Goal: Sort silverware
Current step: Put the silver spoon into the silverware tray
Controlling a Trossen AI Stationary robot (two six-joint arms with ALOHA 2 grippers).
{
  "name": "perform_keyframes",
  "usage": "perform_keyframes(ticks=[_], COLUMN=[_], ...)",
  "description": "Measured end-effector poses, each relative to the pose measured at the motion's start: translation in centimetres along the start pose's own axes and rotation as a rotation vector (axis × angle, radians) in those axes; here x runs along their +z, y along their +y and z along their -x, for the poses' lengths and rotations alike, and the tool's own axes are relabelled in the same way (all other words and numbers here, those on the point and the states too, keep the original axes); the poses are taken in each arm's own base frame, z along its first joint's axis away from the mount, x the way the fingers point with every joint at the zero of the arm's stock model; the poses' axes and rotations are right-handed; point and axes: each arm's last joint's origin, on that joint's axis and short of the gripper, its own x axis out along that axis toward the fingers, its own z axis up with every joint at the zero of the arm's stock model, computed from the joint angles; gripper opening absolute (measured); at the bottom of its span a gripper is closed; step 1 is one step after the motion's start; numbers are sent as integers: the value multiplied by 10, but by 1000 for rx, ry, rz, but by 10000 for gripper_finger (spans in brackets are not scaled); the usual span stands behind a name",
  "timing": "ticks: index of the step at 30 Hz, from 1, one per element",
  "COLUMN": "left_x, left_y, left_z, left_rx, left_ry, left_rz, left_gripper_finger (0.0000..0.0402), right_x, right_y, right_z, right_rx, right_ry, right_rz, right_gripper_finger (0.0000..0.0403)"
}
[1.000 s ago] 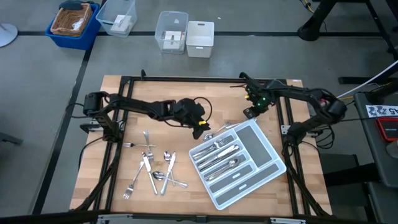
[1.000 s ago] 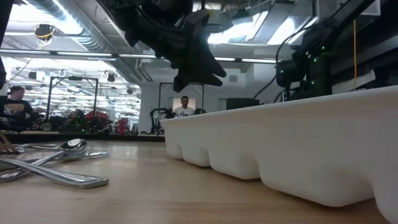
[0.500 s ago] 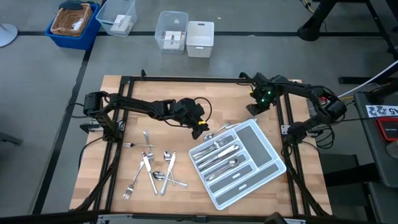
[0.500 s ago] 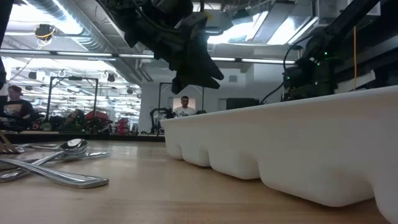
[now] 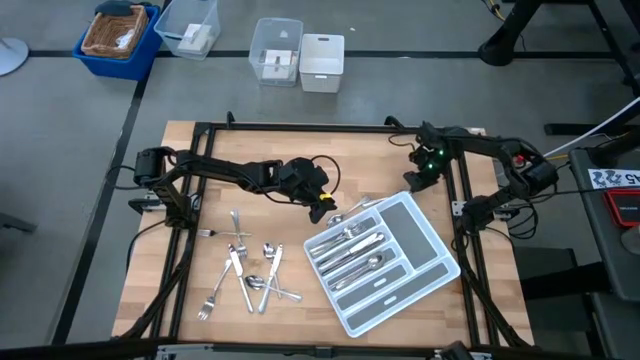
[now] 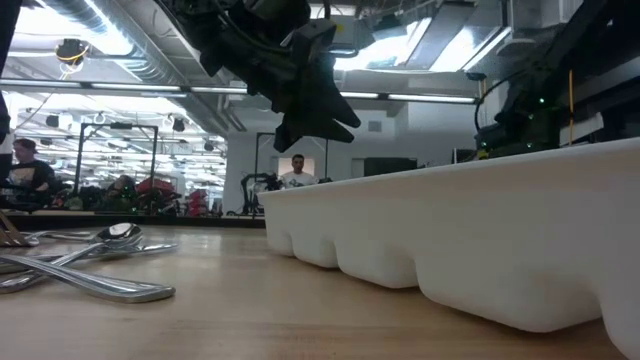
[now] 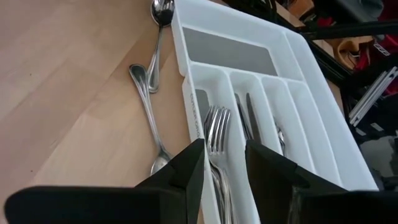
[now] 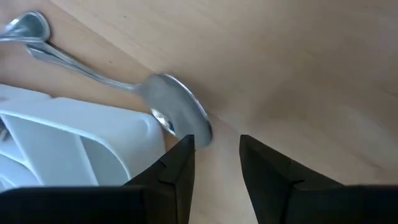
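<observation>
A: Since the shiny metal forks, spoons and knives are what matters, where do they lie?

B: Part of them is a loose heap on the pale wooden table, on the left arm's side; others already lie lengthwise in the slots of the light grey compartmented plastic tray, which sits askew toward the right arm; two slim spoons rest on the wood just beside the tray's far end.

A: Why is the left gripper hanging there?

B: It hovers over the wood just off the tray's end, short of the forks in one slot; its dark fingers stand apart with nothing between them, so I judge it free to fetch another piece.

A: And the right gripper?

B: Near the tray's far corner, just over the wood; its fingers are parted and bare; a spoon bowl lies right ahead of them against the tray's wall, likely its target.
</observation>
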Motion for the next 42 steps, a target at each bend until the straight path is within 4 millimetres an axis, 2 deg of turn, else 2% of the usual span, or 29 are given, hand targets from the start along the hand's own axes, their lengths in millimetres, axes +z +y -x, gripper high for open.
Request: perform_keyframes(ticks=[9,15,19,26,32,42], left_x=[0,0,0,0,0,0], left_y=[0,0,0,0,0,0], left_z=[0,0,0,0,0,0], left_rx=[3,3,3,3,2,3], left_ry=[-2,-2,-1,-2,-1,-1], left_rz=[10,24,25,25,35,54], left_gripper_finger=[107,107,107,107,107,107], right_x=[1,-3,-5,-4,-1,12], right_y=[-3,-4,-5,-6,-5,-2], right_z=[-12,-16,-18,-21,-21,-18], right_rx=[88,121,139,165,202,272], right_ry=[-78,-66,-58,-89,-120,-227], right_rz=[42,33,25,44,44,30], right_gripper_finger=[128,124,97,14,20,5])
